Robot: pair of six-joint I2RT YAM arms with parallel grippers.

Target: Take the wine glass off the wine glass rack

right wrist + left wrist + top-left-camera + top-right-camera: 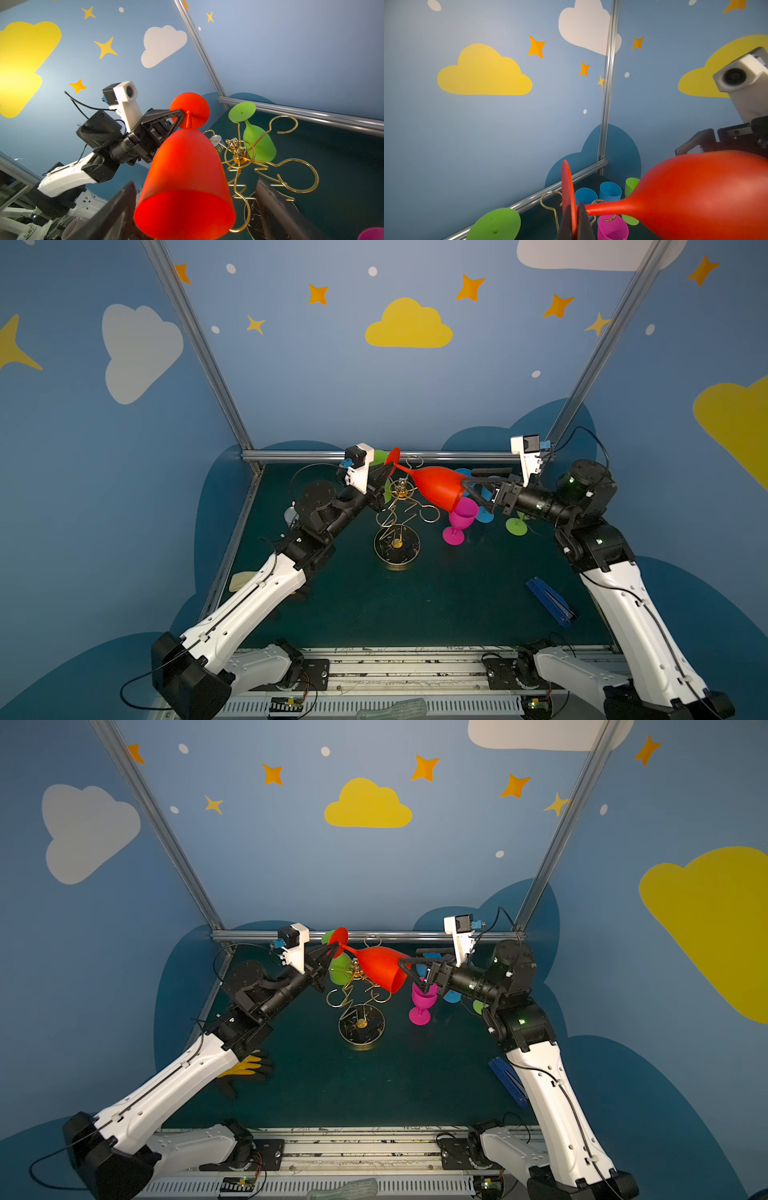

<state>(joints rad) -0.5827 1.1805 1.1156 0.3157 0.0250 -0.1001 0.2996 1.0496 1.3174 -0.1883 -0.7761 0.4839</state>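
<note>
A red wine glass (436, 489) (380, 969) lies almost level above the gold wire wine glass rack (397, 564) (361, 1046), foot toward the left. My left gripper (388, 477) (574, 209) is shut on the rim of its round foot. My right gripper (469, 477) (195, 182) is open, a finger (122, 207) on each side of the bowl's mouth, with gaps showing. Whether the stem touches a rack loop (600, 201) I cannot tell. A green glass (257, 143) hangs upside down on the rack's far side.
A pink glass (461, 518), blue glasses (484, 514) and a green one (516, 526) stand on the mat under my right gripper. A blue flat object (548, 601) lies front right, a yellow glove (245, 1065) front left. The metal rail (457, 455) runs close behind.
</note>
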